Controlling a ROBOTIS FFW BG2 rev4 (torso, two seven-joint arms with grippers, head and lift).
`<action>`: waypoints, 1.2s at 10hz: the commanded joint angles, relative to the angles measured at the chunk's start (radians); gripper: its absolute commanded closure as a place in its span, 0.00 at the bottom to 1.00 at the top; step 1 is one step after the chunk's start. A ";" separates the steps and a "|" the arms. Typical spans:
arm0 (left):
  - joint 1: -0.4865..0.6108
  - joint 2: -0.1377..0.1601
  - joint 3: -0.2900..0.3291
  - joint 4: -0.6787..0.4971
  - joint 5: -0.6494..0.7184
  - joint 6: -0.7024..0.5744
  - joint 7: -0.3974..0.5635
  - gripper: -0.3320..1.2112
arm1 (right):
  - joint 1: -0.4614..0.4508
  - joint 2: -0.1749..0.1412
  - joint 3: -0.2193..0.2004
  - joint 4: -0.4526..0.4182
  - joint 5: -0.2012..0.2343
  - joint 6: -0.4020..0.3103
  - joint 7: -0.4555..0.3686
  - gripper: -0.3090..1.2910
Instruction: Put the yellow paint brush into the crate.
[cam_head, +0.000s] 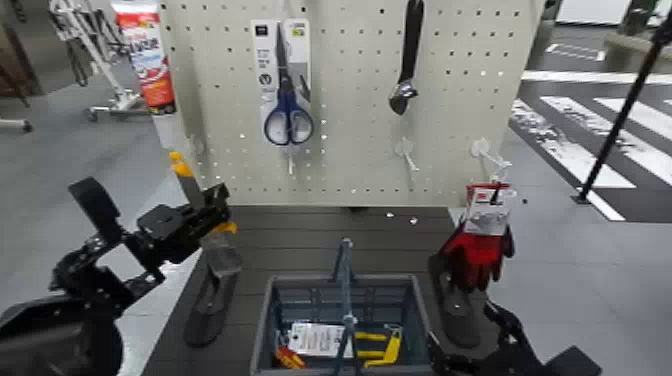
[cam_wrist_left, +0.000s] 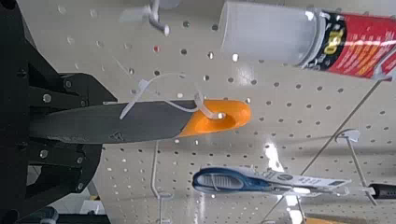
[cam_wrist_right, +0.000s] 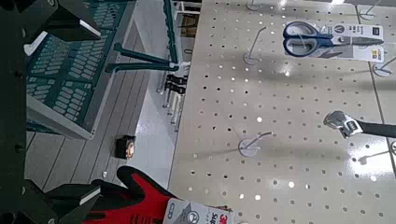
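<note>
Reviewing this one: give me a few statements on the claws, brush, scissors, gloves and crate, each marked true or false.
1. The left claw is shut on the paint brush. True.
2. The brush already lies in the crate. False: it is in the left claw, up beside the pegboard.
3. The scissors hang on the pegboard with their handles down. True.
4. The gloves are blue. False: they are red and black.
5. The crate's bar handle stands upright. True.
6. The right claw holds the wrench. False: it holds nothing, and is low, to the right of the crate.
</note>
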 joint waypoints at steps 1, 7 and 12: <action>0.012 -0.016 -0.080 0.015 0.087 0.037 -0.008 0.98 | -0.001 0.000 0.003 0.000 0.002 0.004 0.002 0.28; 0.013 -0.028 -0.209 0.092 0.202 0.049 -0.021 0.98 | 0.000 0.011 -0.003 -0.005 0.009 0.004 0.008 0.28; 0.012 -0.032 -0.270 0.179 0.201 0.052 -0.028 0.98 | -0.001 0.013 0.000 -0.005 0.009 0.004 0.008 0.28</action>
